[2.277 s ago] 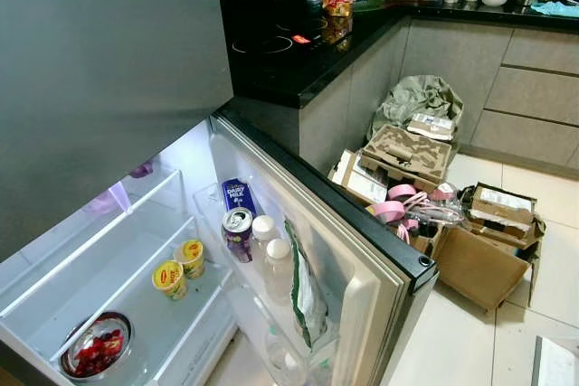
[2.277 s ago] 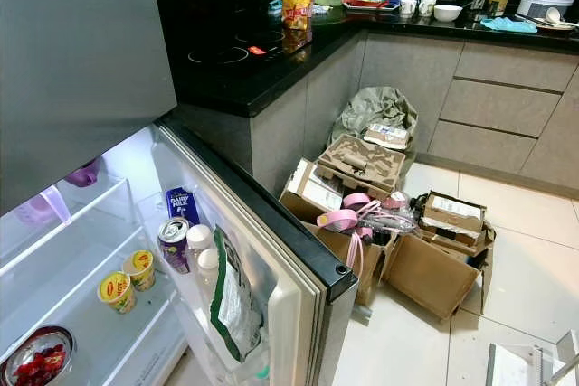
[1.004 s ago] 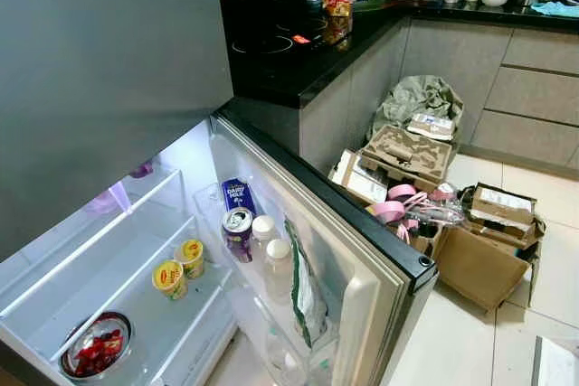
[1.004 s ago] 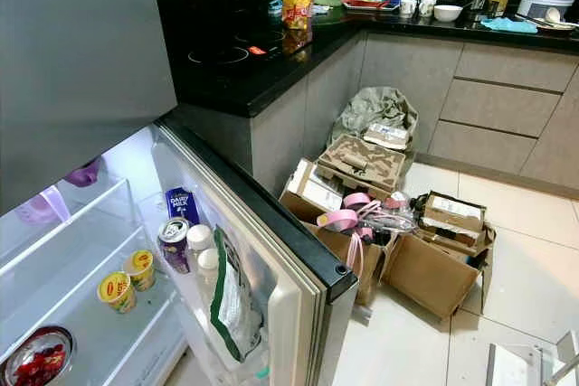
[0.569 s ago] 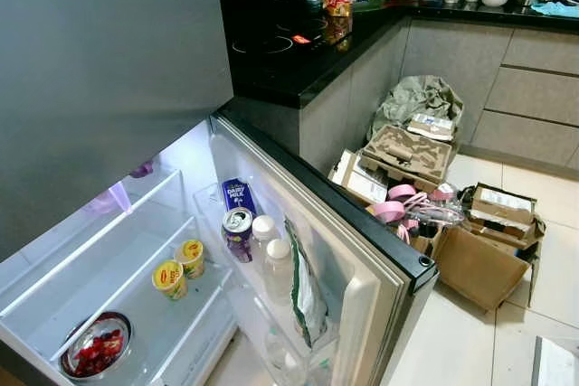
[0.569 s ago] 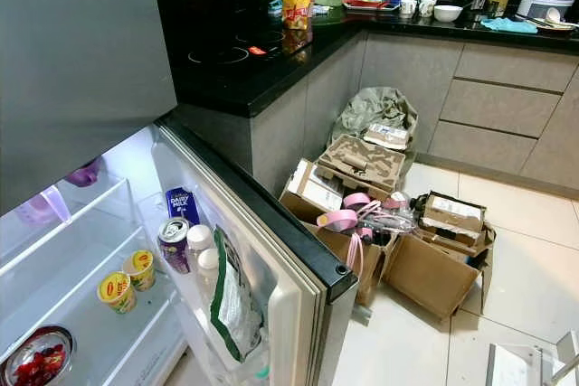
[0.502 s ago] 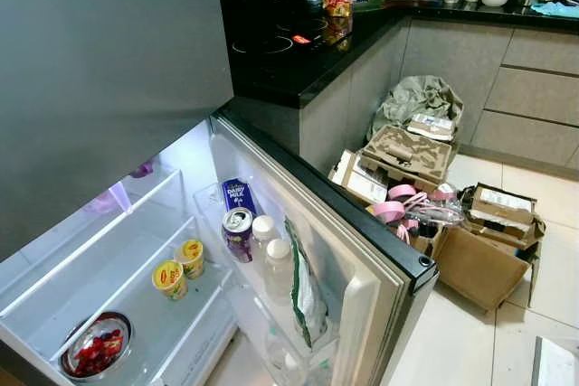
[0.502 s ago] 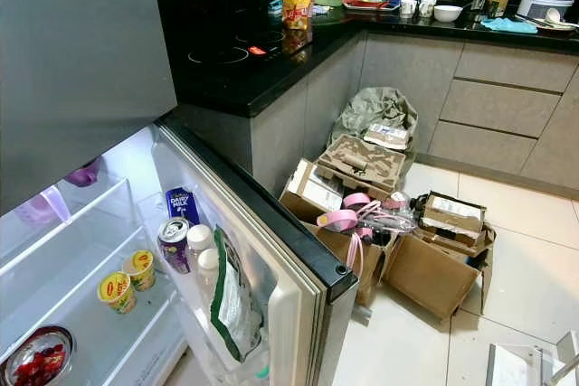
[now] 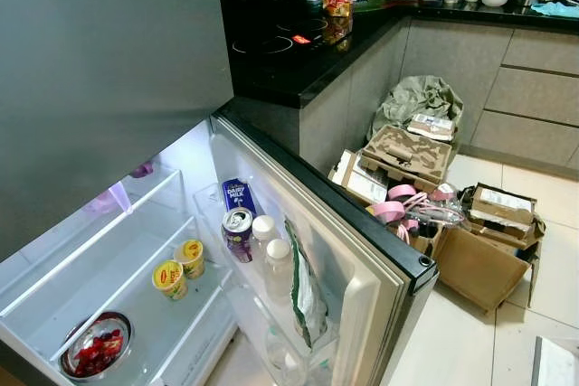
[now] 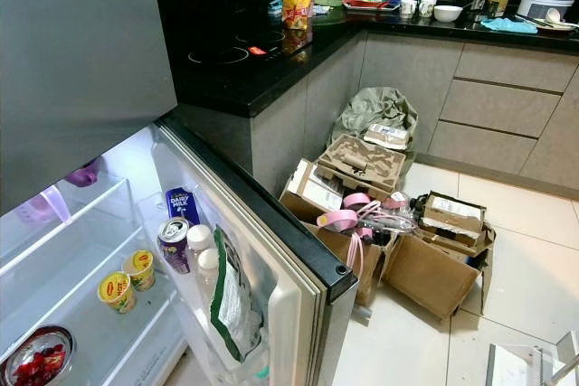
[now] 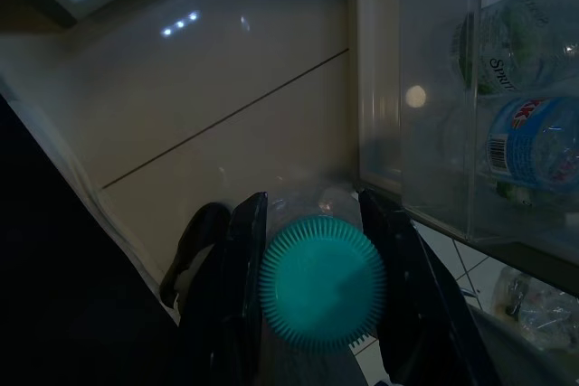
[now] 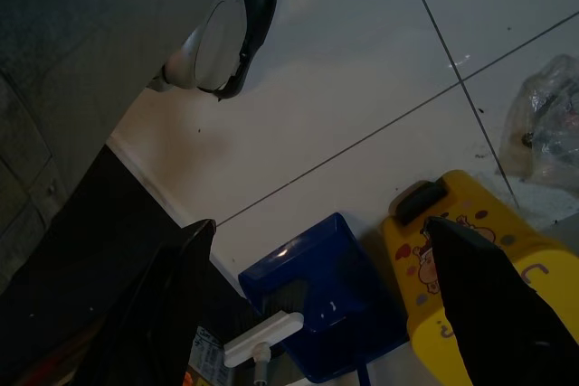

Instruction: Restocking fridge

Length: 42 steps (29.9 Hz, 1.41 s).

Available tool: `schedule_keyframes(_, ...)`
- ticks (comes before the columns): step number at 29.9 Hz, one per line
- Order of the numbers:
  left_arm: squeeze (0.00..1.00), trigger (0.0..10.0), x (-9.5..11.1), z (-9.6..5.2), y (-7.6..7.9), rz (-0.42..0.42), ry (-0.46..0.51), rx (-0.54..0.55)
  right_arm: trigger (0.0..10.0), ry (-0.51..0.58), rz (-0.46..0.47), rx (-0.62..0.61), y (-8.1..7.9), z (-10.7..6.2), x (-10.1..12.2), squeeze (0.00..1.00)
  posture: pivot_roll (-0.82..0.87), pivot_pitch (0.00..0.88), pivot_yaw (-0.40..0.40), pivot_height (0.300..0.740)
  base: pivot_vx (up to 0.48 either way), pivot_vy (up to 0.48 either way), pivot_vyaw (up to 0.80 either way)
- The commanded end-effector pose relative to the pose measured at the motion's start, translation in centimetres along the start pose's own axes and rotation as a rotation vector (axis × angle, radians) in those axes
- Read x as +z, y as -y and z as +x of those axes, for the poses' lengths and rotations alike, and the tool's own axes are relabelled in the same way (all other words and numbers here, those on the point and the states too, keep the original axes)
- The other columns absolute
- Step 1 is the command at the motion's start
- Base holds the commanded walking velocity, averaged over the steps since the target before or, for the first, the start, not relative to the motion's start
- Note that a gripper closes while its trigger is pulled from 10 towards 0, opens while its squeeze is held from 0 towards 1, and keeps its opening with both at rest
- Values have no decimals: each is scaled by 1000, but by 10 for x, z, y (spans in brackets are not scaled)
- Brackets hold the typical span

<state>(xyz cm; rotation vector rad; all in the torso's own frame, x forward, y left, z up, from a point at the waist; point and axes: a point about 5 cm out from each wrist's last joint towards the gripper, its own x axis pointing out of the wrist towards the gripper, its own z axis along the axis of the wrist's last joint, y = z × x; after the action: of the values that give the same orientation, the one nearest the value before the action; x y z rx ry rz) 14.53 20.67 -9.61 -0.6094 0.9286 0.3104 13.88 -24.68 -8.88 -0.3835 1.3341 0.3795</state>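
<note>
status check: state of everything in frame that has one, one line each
fridge door: open, interior lit
left claw: shut on a teal-capped bottle, low by the door bin
right claw: open, holding nothing, over the floor
purple can: upright in the door rack
yellow cups: upright on the shelf
bowl of red fruit: uncovered on the lower shelf
cardboard boxes: flaps open on the floor
</note>
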Motion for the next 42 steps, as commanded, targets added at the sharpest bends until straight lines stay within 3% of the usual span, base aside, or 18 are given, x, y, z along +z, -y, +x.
schedule_keyframes(1,0,10000,-10,-1,0,3,-46,11,10000,12,7,4,-3,1,2,0,-93,0,-4,740,0,0,0)
schedule_keyframes(14,0,10000,-7,-3,-7,0,-41,20,10000,12,7,7,-3,1,2,0,-91,0,-3,740,0,0,0)
schedule_keyframes(24,0,10000,-12,0,2,3,-52,14,10000,16,12,9,-4,1,2,0,-95,0,5,740,0,0,0)
schedule_keyframes(42,0,10000,-12,-3,-5,-1,-52,17,10000,17,14,15,-3,1,2,0,-95,0,10,740,0,0,0)
